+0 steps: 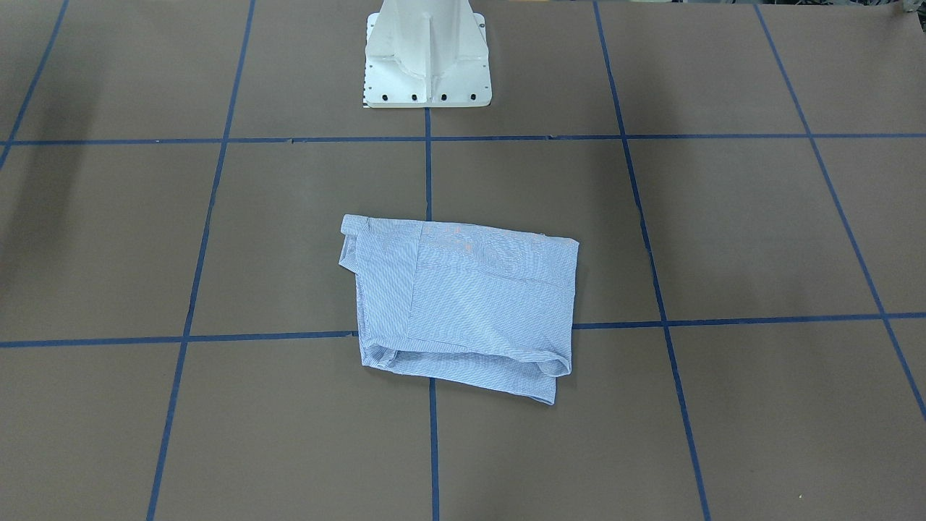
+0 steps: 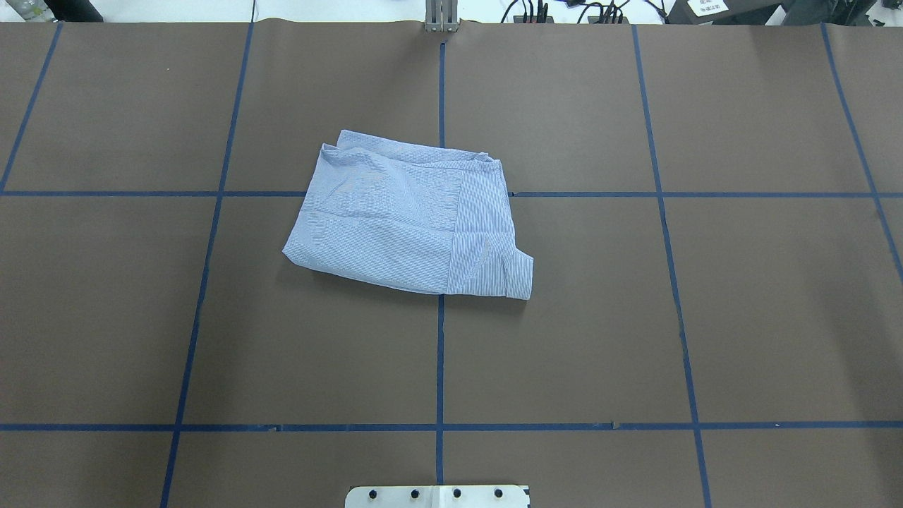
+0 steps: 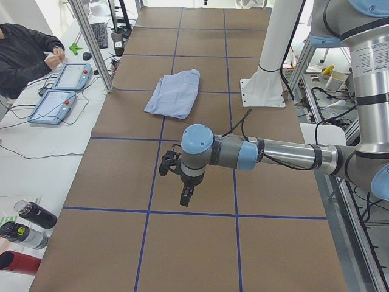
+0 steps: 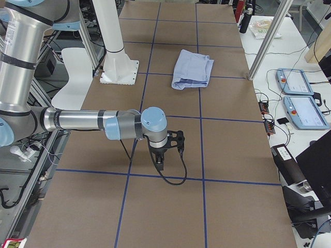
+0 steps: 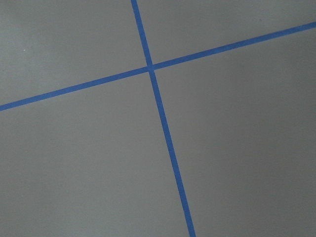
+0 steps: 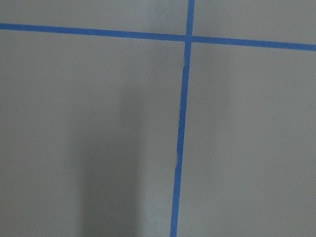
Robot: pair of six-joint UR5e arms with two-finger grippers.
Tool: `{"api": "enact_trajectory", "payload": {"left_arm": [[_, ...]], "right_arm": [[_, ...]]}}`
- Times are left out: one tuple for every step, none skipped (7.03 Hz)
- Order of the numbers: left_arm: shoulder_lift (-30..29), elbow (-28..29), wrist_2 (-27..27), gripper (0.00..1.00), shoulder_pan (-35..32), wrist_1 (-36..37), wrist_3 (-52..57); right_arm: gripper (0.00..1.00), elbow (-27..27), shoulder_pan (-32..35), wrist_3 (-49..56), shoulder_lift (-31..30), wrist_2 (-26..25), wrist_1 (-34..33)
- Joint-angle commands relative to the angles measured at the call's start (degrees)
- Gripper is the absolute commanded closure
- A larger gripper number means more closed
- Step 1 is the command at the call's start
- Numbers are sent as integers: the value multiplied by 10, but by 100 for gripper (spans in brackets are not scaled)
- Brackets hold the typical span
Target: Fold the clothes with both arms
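- Shirt lies folded into a rough rectangle near the middle of the desk. It straddles the centre tape line, with more of it on my left side.
- Handling, as I judge it: light, thin and limp, with no stiffness to lean on. The stacked layers would likely slide over each other or fan open if lifted by one ply.
- Where I'd take hold: the two short ends, pinching through all the layers at the corners. The far edge shows loose plies, so I'd want a deep bite there.
- Long axis runs across the desk, left to right, and is slightly skewed — the right end sits nearer the robot. A cuff-like tab pokes out at that near-right corner.
- Left arm and right arm hang over bare desk, well apart from the shirt.
- Jaws on both arms show only in the side views, so I cannot tell whether they are spread or closed.
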State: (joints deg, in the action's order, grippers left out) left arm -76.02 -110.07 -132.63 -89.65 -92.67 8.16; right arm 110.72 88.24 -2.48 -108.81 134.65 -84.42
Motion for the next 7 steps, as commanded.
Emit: {"api": "enact_trajectory", "payload": {"left_arm": [[0,0,0,0,0,0,0],[0,-1,0,0,0,0,1],[1,-1,0,0,0,1,0],[1,1,0,0,0,1,0],[1,1,1,0,0,1,0],[7,1,0,0,1,1,0],[7,-2,-2,0,2,-2,0]], "right_arm": [[0,-1,0,-1,1,0,0],[0,0,-1,-1,1,0,0],[0,2,0,0,-2,-1,0],[0,4,3,0,-6,-6,-1],[0,1,4,0,-6,-6,-1],[0,3,4,0,-10,-8,-1],[0,-2,3,1,-8,-8,-1]]}}
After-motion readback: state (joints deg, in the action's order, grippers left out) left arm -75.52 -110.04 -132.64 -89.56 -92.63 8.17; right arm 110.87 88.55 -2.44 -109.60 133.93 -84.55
